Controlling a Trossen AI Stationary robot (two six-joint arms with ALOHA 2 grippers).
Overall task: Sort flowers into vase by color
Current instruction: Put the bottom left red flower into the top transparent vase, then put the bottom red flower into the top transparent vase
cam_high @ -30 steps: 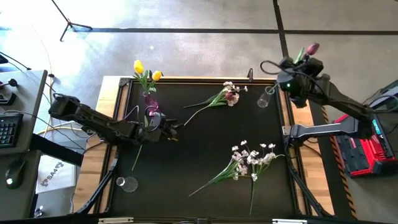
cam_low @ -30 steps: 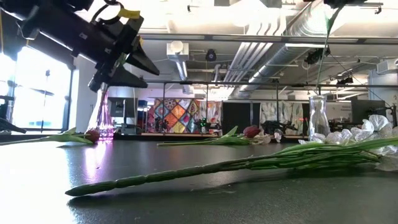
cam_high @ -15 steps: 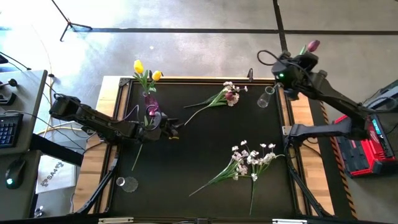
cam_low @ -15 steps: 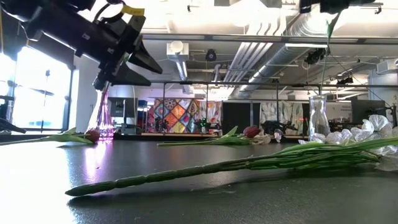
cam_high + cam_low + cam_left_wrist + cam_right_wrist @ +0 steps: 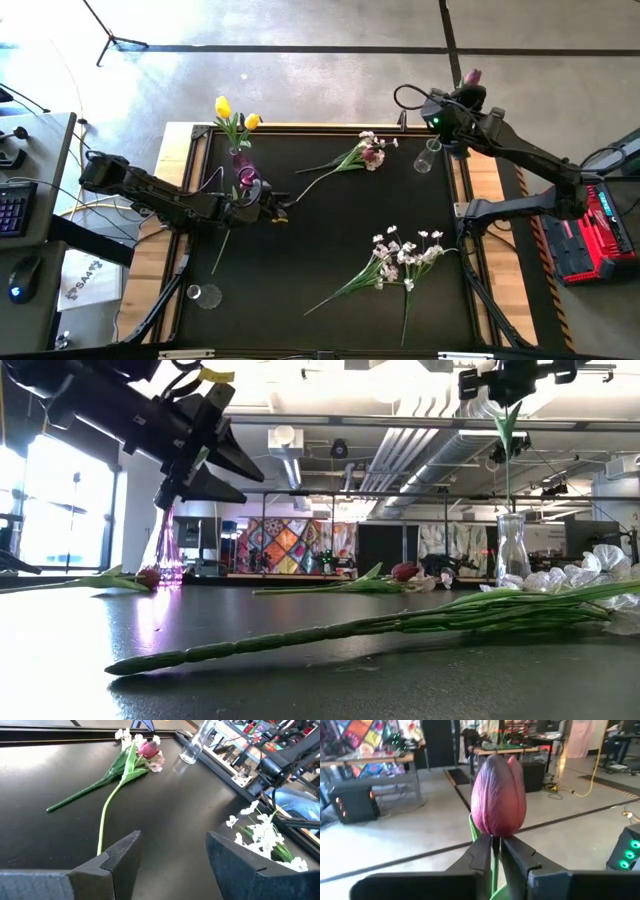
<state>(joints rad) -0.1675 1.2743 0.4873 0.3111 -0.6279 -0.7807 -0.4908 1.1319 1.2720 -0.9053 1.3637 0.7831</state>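
Observation:
My right gripper (image 5: pixel 458 97) is high over the table's far right corner, shut on a dark red tulip (image 5: pixel 498 799). The tulip's stem (image 5: pixel 507 460) hangs down over a clear glass vase (image 5: pixel 512 550). My left gripper (image 5: pixel 172 860) hovers open above the table beside a purple vase (image 5: pixel 242 165) that holds two yellow tulips (image 5: pixel 222 106). Another dark red tulip (image 5: pixel 148 749) lies on the table among white blossoms. Sprays of white blossoms (image 5: pixel 402 252) lie at the near right. A third red tulip (image 5: pixel 148 575) lies by the purple vase. My right gripper pinches the tulip's stem (image 5: pixel 495 851) between its two fingers, just below the flower head. The fingers reach out about level and lie across the stem. The tulip is lifted clear and upright, head up, with the stem hanging straight down toward the clear vase's mouth.
A small clear glass (image 5: pixel 204 295) stands near the table's near left corner. A long green stem (image 5: pixel 330 635) stretches across the near middle of the table. Wooden strips (image 5: pixel 490 190) run along the table's sides, and a red unit (image 5: pixel 580 240) sits beyond the right edge.
My right gripper has carried the dark red tulip toward the table's left and a little down. The hanging stem has come from right of the clear vase to straight above it.

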